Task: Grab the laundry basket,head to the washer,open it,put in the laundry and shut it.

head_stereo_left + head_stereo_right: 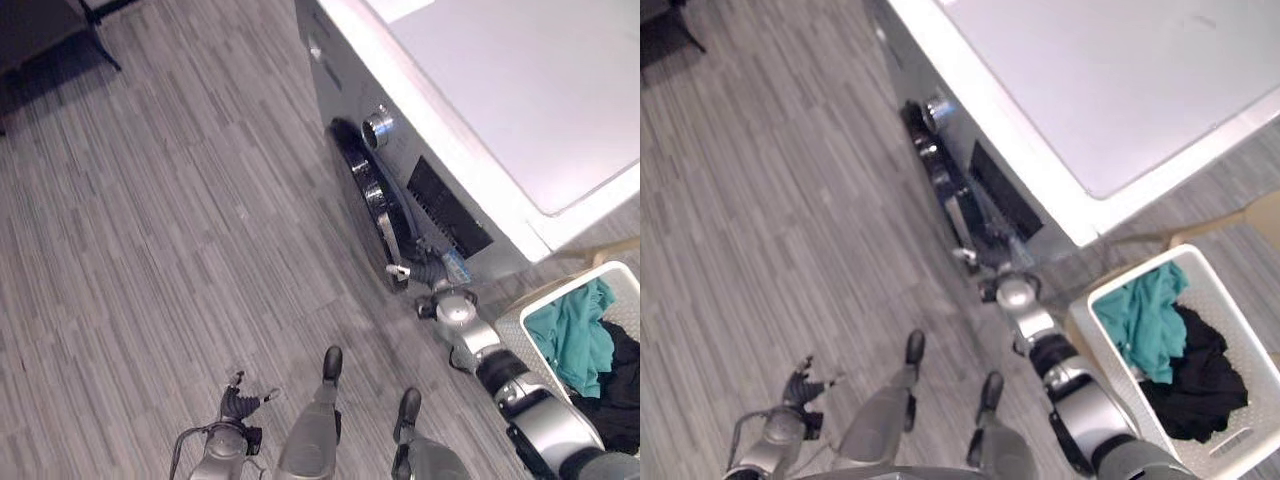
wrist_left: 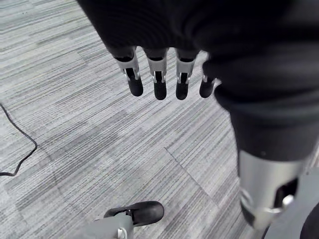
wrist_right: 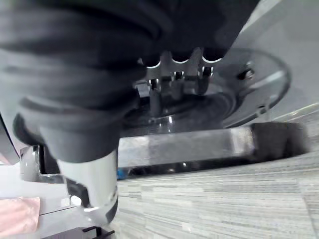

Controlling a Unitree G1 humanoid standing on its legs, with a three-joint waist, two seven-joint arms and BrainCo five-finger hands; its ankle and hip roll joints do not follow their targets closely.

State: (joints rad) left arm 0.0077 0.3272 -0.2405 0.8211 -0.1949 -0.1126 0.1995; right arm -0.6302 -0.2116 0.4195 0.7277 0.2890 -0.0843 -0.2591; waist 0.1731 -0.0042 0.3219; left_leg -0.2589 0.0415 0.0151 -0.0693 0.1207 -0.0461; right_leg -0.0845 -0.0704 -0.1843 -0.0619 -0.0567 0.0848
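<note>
The white washer (image 1: 520,90) stands at the upper right, its round dark door (image 1: 365,185) facing the floor space on my left. My right hand (image 1: 425,272) is at the lower edge of that door (image 3: 239,94), right against its chrome ring. I cannot tell whether the door is ajar. The white laundry basket (image 1: 1110,300) sits on the floor beside my right arm, next to the washer's corner. It holds a teal garment (image 1: 1150,320) and black clothes (image 1: 1200,385). My left hand (image 2: 159,79) hangs open over the floor at lower left (image 1: 240,405), holding nothing.
A silver knob (image 1: 378,127) sits above the door, with a dark panel (image 1: 450,210) beside it. Dark furniture legs (image 1: 95,30) stand at the far left. A pale wooden piece (image 1: 1250,225) shows behind the basket. Grey plank floor (image 1: 180,220) spreads to the left.
</note>
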